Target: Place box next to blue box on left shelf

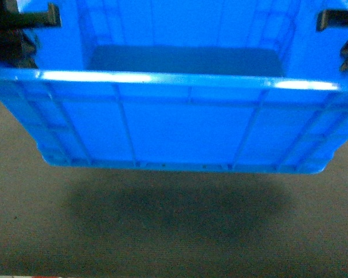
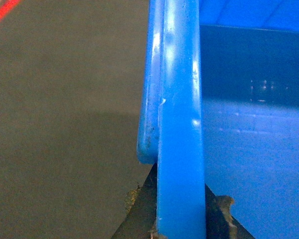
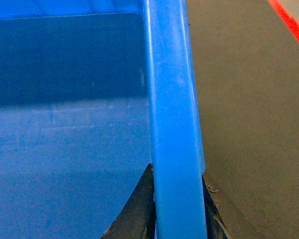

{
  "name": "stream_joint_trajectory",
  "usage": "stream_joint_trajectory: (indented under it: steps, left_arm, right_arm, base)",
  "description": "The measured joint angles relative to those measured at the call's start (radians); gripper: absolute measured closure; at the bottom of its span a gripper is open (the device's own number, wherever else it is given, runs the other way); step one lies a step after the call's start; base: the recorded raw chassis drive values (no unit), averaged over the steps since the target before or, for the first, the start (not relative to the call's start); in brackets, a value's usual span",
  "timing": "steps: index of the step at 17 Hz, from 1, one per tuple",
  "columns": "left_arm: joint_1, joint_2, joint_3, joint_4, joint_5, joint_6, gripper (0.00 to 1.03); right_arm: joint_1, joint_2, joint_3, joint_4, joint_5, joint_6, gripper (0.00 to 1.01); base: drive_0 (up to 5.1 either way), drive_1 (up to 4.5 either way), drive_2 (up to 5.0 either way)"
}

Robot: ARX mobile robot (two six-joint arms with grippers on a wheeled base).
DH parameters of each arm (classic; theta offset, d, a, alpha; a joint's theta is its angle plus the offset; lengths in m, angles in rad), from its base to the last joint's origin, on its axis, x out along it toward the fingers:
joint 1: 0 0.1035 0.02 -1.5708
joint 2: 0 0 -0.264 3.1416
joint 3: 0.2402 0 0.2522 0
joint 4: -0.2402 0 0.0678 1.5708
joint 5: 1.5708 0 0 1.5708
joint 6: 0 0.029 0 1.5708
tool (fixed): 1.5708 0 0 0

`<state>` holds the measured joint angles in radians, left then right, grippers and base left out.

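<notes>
- Floor [image 1: 174, 243] below, grey, shadow under the box.
- Box [image 1: 180, 133] carried clear of the floor, empty, probably light but bulky; stiff rim best for gripping.
- Left gripper [image 2: 182, 231] and right gripper [image 3: 177, 226] clamped on opposite rims of the box.
- No shelf or other blue box visible anywhere.

Your left black matte tool [image 1: 20, 26] shows in the head view as a blocky dark body with a flat, squared bar jutting sideways from it. Your right black matte tool [image 1: 342, 29] looks the same from the other side: a squared bar on top, a darker angular mass below. Both are blurred, so you cannot make out screws, cables or markings. In the wrist views, your black fingers [image 2: 139, 214] taper to wedge shapes, and their edges look worn, with pale, crusty chipping [image 2: 224, 204].
</notes>
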<state>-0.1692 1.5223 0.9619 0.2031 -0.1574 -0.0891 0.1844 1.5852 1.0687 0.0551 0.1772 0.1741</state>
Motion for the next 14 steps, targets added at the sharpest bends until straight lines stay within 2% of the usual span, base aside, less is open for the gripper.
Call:
stream_joint_trajectory:
  steps: [3,5,7,12,14]
  left_arm:
    - [-0.019,-0.067,-0.047,0.108,-0.028,0.011,0.95]
    - [-0.019,-0.072,-0.073,0.129,-0.026,-0.008,0.95]
    - [-0.016,-0.073,-0.091,0.136,-0.024,-0.020,0.95]
    - [-0.018,-0.106,-0.109,0.176,-0.026,-0.015,0.95]
    - [-0.019,-0.119,-0.117,0.202,-0.030,-0.014,0.95]
  right_arm:
    - [0.019,-0.084,-0.058,0.096,0.046,-0.016,0.86]
    - [0.030,-0.104,-0.097,0.161,0.084,-0.039,0.87]
    - [0.039,-0.113,-0.114,0.177,0.101,-0.063,0.87]
    - [0.040,-0.141,-0.118,0.195,0.096,-0.074,0.88]
    - [0.045,-0.162,-0.156,0.284,0.100,-0.103,0.88]
  base:
    - [0.0,0.00,0.0]
    - [0.0,0.00,0.0]
    - [0.0,0.00,0.0]
    - [0.0,0.00,0.0]
    - [0.0,0.00,0.0]
